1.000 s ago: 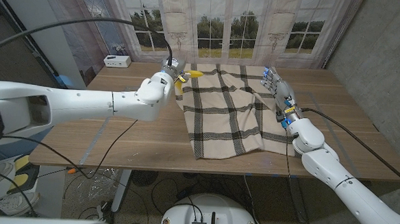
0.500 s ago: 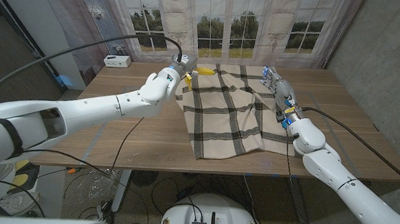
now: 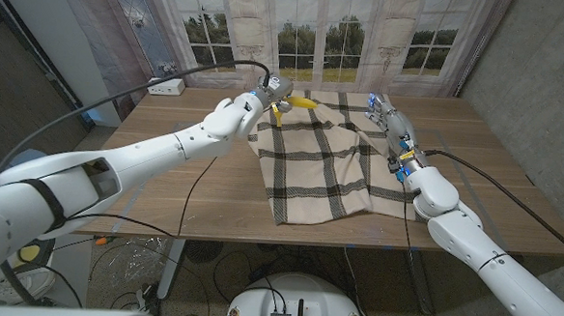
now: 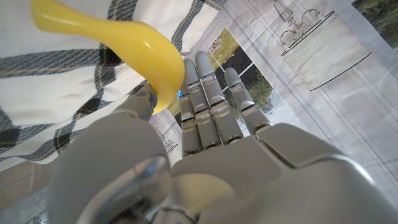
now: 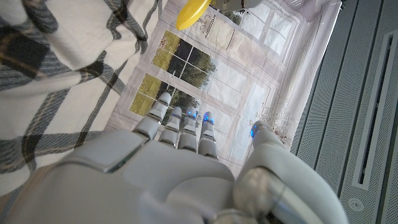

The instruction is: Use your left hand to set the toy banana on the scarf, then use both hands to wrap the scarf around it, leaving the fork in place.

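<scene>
The yellow toy banana [image 3: 300, 101] hangs just above the far edge of the cream plaid scarf [image 3: 316, 155], held at one end by my left hand [image 3: 264, 96]. In the left wrist view the banana [image 4: 121, 36] sticks out from between the thumb and fingers of that hand [image 4: 205, 155], with the scarf [image 4: 56, 93] behind it. My right hand [image 3: 392, 123] stands at the scarf's right edge with fingers stretched out and nothing in them. In the right wrist view, my right hand [image 5: 177, 165], the scarf [image 5: 50, 68] and the banana's tip [image 5: 193, 12] appear.
A small white box [image 3: 165, 86] sits at the table's far left corner. The wooden table [image 3: 184, 187] has bare room left of the scarf and along its front edge. A curtain with printed windows hangs behind the table.
My left hand has carried the banana to the right, from the scarf's far left corner to above its far edge. The right hand has stayed in place.
</scene>
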`<state>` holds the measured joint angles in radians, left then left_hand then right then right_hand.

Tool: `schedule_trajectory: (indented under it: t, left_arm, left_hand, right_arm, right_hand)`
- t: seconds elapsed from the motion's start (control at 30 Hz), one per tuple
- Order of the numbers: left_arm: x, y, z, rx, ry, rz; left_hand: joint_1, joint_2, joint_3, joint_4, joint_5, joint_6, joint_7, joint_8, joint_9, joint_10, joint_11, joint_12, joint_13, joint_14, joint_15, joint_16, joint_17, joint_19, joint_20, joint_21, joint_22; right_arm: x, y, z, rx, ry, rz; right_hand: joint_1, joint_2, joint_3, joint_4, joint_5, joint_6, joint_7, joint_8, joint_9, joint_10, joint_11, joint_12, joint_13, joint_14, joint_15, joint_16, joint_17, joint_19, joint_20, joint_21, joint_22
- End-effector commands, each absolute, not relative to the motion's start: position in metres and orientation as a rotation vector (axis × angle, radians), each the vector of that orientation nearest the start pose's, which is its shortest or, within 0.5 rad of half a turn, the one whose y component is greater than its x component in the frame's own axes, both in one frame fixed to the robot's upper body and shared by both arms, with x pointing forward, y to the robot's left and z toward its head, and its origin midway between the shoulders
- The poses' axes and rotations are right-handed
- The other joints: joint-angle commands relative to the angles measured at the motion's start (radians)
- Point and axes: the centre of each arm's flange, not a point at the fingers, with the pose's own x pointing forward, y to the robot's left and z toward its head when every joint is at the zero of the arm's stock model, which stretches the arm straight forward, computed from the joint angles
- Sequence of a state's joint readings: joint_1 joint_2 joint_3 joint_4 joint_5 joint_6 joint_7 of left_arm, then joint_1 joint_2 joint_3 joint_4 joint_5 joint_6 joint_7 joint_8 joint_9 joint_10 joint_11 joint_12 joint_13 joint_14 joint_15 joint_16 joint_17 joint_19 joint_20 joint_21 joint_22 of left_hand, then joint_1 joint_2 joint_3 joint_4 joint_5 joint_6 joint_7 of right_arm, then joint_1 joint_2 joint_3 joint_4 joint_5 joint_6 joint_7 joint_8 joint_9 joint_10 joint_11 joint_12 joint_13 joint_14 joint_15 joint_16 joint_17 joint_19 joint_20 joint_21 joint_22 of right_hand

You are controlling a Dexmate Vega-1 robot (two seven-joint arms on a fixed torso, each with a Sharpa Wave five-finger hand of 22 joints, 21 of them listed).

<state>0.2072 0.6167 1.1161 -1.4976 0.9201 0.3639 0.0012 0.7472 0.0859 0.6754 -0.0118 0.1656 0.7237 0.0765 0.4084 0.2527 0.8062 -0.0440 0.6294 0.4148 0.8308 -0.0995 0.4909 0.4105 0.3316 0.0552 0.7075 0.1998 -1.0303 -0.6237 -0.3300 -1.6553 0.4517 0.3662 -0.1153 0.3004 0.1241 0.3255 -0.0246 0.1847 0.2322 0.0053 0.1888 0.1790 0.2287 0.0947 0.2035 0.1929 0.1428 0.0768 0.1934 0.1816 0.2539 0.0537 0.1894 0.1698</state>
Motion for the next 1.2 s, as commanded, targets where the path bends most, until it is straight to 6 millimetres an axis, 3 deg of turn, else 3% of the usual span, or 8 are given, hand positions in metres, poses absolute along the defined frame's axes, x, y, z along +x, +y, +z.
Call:
schedule_trajectory:
  t: [0.03, 1.2]
  left_arm:
    - [0.658, 0.089, 0.131, 1.943, -0.887, 0.180]
    - [0.673, 0.030, 0.104, 1.975, -1.053, -0.036]
  left_hand:
    - [0.122, 0.110, 0.047, 0.053, 0.005, 0.096, -0.042, 0.007, 0.106, 0.080, -0.084, 0.009, 0.002, 0.006, -0.082, -0.006, 0.004, -0.003, 0.002, 0.010, 0.001]
    - [0.121, 0.102, 0.045, 0.052, 0.009, 0.092, -0.042, 0.001, 0.096, 0.054, -0.072, -0.006, -0.015, -0.011, -0.074, -0.042, -0.009, -0.007, 0.001, 0.025, -0.002]
  right_arm:
    - [0.555, -0.256, -0.006, -0.182, -0.799, 0.204]
    - [0.534, -0.252, -0.016, -0.224, -0.769, 0.181]
  right_hand:
    - [-0.001, 0.000, 0.002, -0.006, -0.001, 0.009, 0.001, 0.003, 0.004, 0.009, 0.002, 0.000, 0.002, 0.007, 0.003, -0.001, 0.003, 0.003, 0.003, 0.009, 0.005]
    - [-0.003, 0.000, 0.006, -0.011, -0.003, 0.010, 0.001, 0.002, 0.004, 0.011, 0.004, -0.002, 0.002, 0.006, 0.001, -0.001, 0.003, 0.002, 0.004, 0.008, 0.005]
